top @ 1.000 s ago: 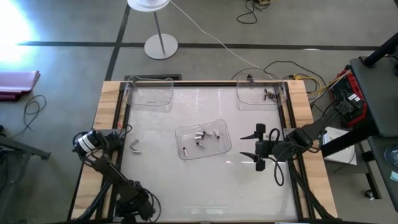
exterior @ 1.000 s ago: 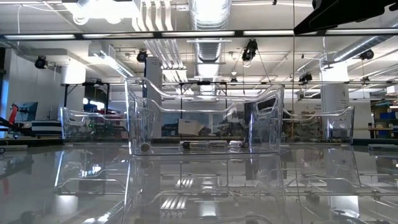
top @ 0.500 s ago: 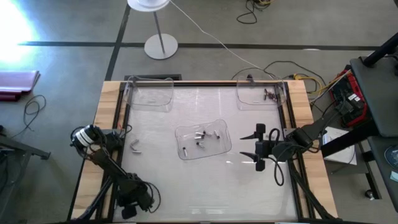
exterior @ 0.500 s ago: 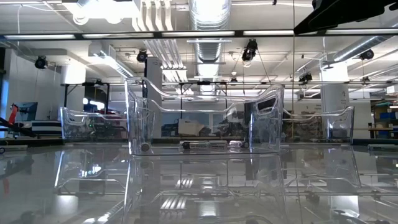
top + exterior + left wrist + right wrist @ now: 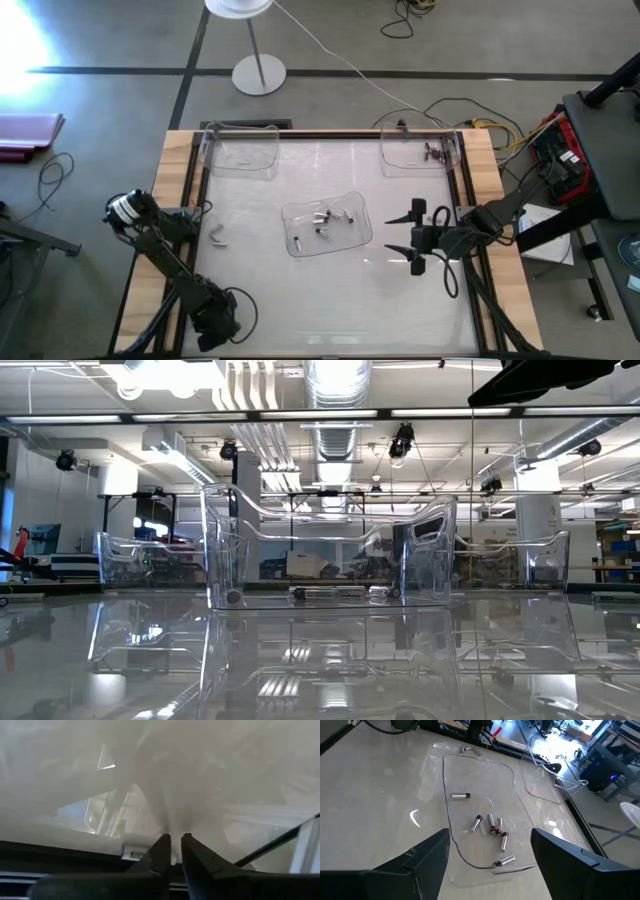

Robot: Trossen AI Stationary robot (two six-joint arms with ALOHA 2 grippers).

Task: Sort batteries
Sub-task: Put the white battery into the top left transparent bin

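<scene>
Several batteries (image 5: 492, 824) lie loose on the floor of the clear middle tray (image 5: 300, 245); in the low view they show along its floor (image 5: 330, 592). A few more batteries (image 5: 432, 152) lie in the far-right tray (image 5: 400, 165). My right gripper (image 5: 405, 233) hovers open just right of the middle tray, pointing toward it, with nothing between its fingers (image 5: 427, 862). My left gripper (image 5: 215, 235) stays shut left of the middle tray, near the table's left edge; its fingers (image 5: 161, 851) hold nothing.
A clear tray (image 5: 240, 165) stands at the far left corner, with no batteries showing in it. A dark frame (image 5: 462, 190) runs along the table's sides. A small round white table's base (image 5: 258, 74) stands beyond the far edge. Bare tabletop lies between the middle tray and the near edge.
My left arm's raised joint has swung toward the table's left edge, while its gripper has stayed where it was. The batteries and trays have not moved.
</scene>
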